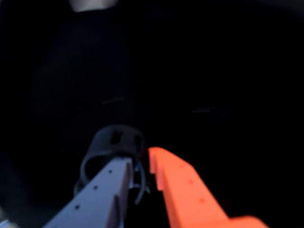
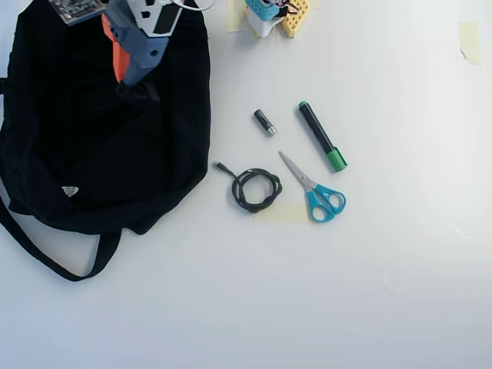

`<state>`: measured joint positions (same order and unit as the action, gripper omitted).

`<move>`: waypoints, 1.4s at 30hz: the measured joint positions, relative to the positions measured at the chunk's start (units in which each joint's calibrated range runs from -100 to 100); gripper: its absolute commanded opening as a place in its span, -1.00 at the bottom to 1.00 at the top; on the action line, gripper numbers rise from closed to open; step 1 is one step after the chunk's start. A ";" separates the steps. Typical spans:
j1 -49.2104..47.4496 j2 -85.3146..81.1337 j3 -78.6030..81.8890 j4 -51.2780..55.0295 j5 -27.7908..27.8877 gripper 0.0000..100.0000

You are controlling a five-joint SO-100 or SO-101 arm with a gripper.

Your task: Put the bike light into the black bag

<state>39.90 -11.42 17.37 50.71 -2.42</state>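
The black bag (image 2: pixel 92 154) lies flat at the left of the white table in the overhead view, with its strap trailing toward the bottom left and a small white label on it. My gripper (image 2: pixel 125 79) hangs over the bag's upper part. In the wrist view the gripper (image 1: pixel 139 156) has a grey and an orange finger close together, shut on the bike light (image 1: pixel 115 141), whose black ring strap loops around the grey finger. The dark fabric of the bag (image 1: pixel 213 71) fills the wrist view behind it. The light shows as a dark lump (image 2: pixel 144 93) at the fingertips in the overhead view.
To the right of the bag lie a small black-and-silver cylinder (image 2: pixel 264 122), a green-capped marker (image 2: pixel 322 137), blue-handled scissors (image 2: pixel 315 192) and a coiled black cable (image 2: pixel 256 189). The arm's base (image 2: pixel 273 15) stands at the top edge.
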 measured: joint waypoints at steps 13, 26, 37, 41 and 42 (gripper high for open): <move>7.13 26.32 -20.13 0.26 1.03 0.01; -35.19 5.73 -21.46 3.18 -2.34 -0.98; -43.94 -7.80 -16.19 8.76 -2.88 -0.95; -44.23 -18.93 -9.28 16.57 -2.64 -0.95; -44.31 -21.92 -6.76 18.38 -2.64 -0.95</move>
<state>-4.41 -33.33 10.61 69.09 -5.05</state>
